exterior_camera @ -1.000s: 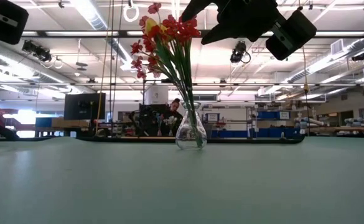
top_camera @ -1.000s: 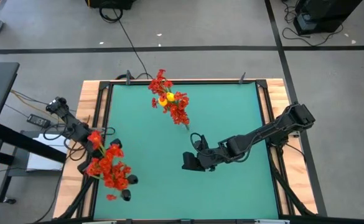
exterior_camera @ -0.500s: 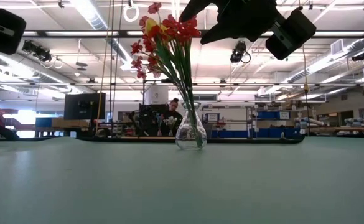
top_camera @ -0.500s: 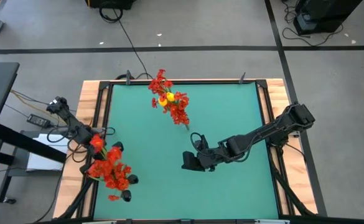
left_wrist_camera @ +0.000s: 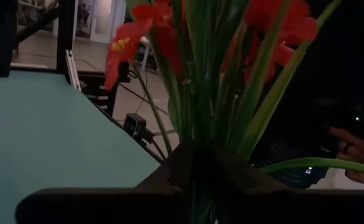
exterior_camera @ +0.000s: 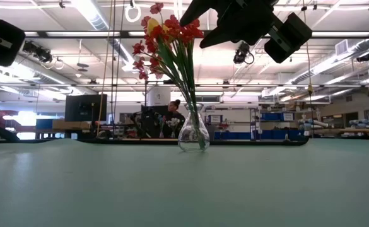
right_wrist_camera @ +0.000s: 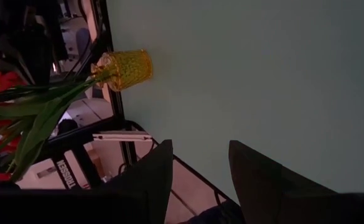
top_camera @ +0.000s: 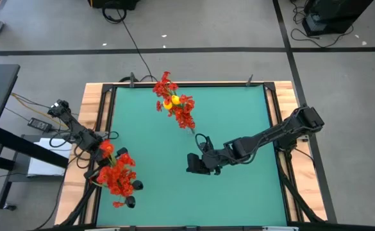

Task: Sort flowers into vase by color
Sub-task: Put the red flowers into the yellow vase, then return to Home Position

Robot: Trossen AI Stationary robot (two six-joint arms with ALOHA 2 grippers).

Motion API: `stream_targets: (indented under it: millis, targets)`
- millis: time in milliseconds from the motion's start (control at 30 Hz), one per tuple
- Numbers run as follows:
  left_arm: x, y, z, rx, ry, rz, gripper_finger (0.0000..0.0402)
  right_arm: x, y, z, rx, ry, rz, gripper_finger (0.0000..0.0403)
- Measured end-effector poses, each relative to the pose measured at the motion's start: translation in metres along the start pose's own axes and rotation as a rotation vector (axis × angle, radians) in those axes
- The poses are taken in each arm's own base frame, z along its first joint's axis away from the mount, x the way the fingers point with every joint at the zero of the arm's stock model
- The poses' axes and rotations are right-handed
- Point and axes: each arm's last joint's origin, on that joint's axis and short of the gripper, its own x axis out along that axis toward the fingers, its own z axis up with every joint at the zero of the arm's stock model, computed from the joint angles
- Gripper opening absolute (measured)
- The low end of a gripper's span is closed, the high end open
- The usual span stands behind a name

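Left tool (top_camera: pixel 104 168) clamps a bunch of red flowers (top_camera: pixel 116 176) at the green surface (top_camera: pixel 238 199) near-left edge, stems running along its fingers; the clear vase (top_camera: pixel 191 130) lies far right of it — nearer the right tool (top_camera: pixel 193 163), half open and empty.

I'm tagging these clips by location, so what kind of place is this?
Probably a robotics lab or workshop: ceiling strip lights, shelving and a person at workstations behind the green table, with cables across the concrete floor.
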Motion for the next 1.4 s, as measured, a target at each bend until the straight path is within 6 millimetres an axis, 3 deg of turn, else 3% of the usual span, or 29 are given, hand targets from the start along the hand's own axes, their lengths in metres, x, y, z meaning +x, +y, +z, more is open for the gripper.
stream_targets:
  millis: [267, 367, 533, 733, 933, 1100, 1400]
  targets:
    - [-0.001, -0.001, 0.003, -0.015, -0.001, 0.006, 0.0115, 0.0, 0.001, 0.003, 0.006, 0.033, -0.009, 0.0166]
    - [-0.004, -0.004, 0.015, -0.003, 0.012, 0.013, 0.0146, 0.0, 0.001, 0.003, 0.006, 0.041, -0.011, 0.0166]
    - [-0.017, -0.011, 0.035, 0.006, 0.176, 0.062, 0.0187, 0.0, 0.001, 0.005, 0.006, 0.04, -0.011, 0.0166]
    - [-0.024, -0.016, 0.054, -0.127, 0.141, 0.086, 0.0221, 0.001, 0.002, 0.01, -0.011, 0.033, -0.009, 0.0166]
    - [-0.038, -0.026, 0.085, -0.259, 0.073, 0.051, 0.0228, 0.001, 0.003, 0.013, -0.031, 0.044, -0.012, 0.0166]
    - [-0.064, -0.036, 0.111, -0.309, 0.121, 0.055, 0.0228, 0.001, 0.004, 0.018, -0.057, 0.043, -0.011, 0.0166]
    - [-0.11, -0.044, 0.158, -0.249, -0.058, 0.278, 0.0227, 0.001, 0.007, 0.025, -0.158, 0.016, 0.003, 0.0166]
